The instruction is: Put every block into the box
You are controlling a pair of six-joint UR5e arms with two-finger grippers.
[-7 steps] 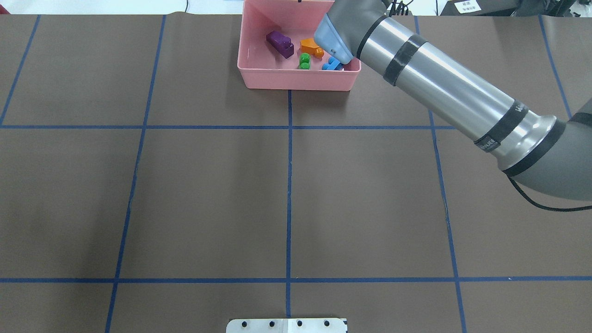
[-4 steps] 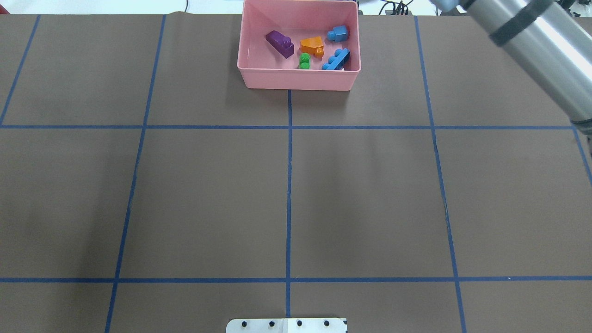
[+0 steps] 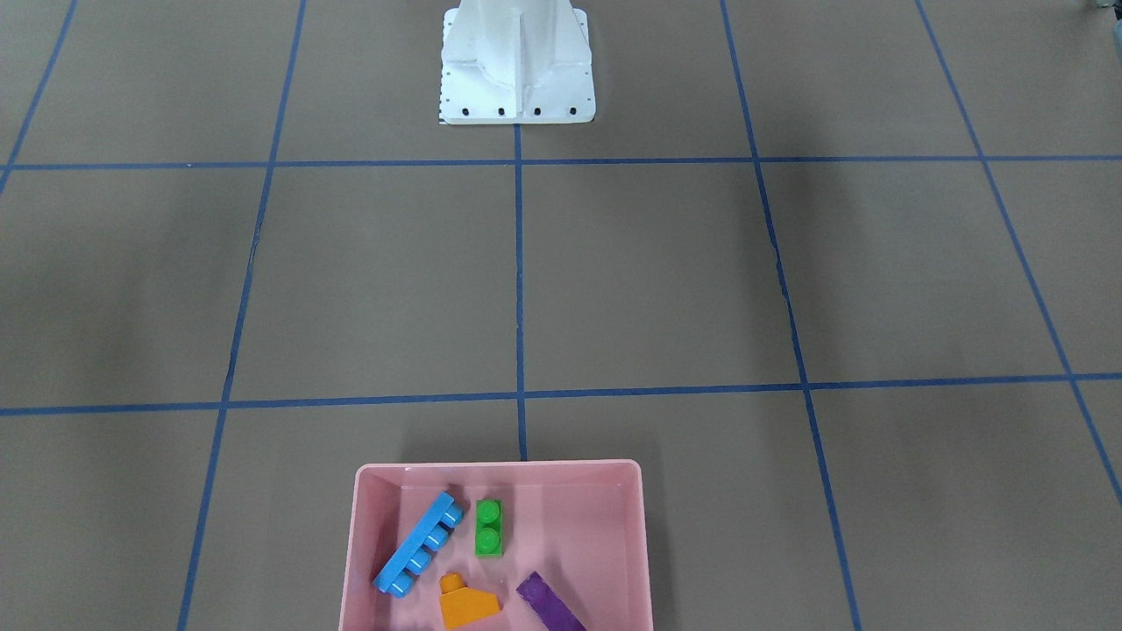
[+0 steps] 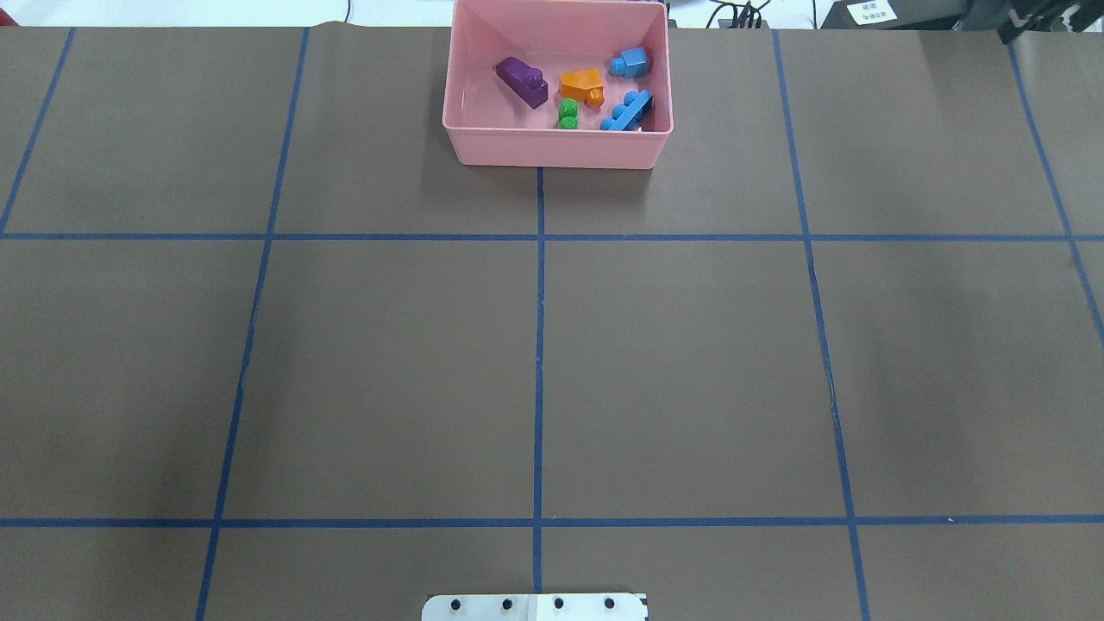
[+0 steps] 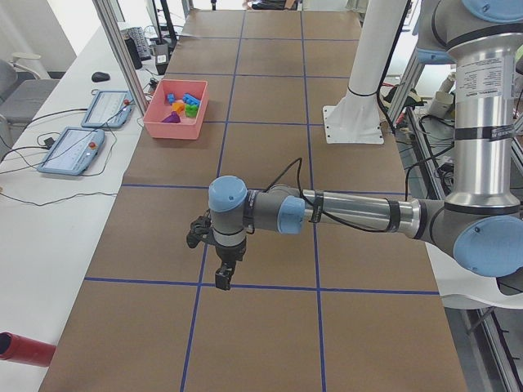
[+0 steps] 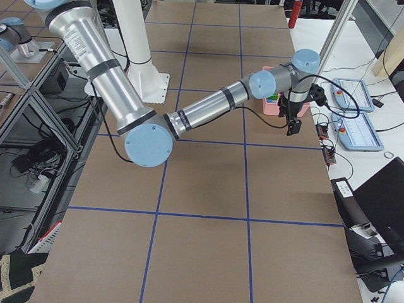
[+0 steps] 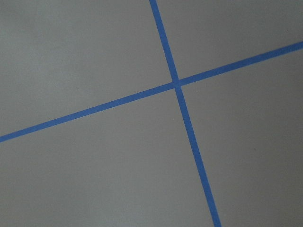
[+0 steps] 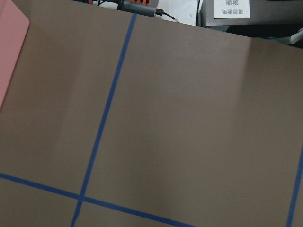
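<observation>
The pink box [image 4: 556,155] stands at the table's far middle edge. In it lie the purple brick [image 4: 522,82], the orange brick [image 4: 580,84], the green brick [image 4: 567,114], the small blue brick [image 4: 632,62] and the long blue brick [image 4: 628,112]. The front-facing view shows the box [image 3: 500,467] with all but the small blue one. My left gripper [image 5: 222,279] hangs over bare table, far from the box [image 5: 176,108]. My right gripper [image 6: 291,128] hangs well away from the box on its right. Both show only in side views; they are open.
The white metal base [image 4: 535,607] sits at the table's near middle edge. Blue tape lines cross the brown table. Two tablets [image 5: 82,147] lie on the white side bench beyond the box. A red cylinder [image 5: 24,347] lies at that bench's end.
My right arm has drawn back from over the box, to the right and out of the overhead view. The small blue brick now shows lying in the box.
</observation>
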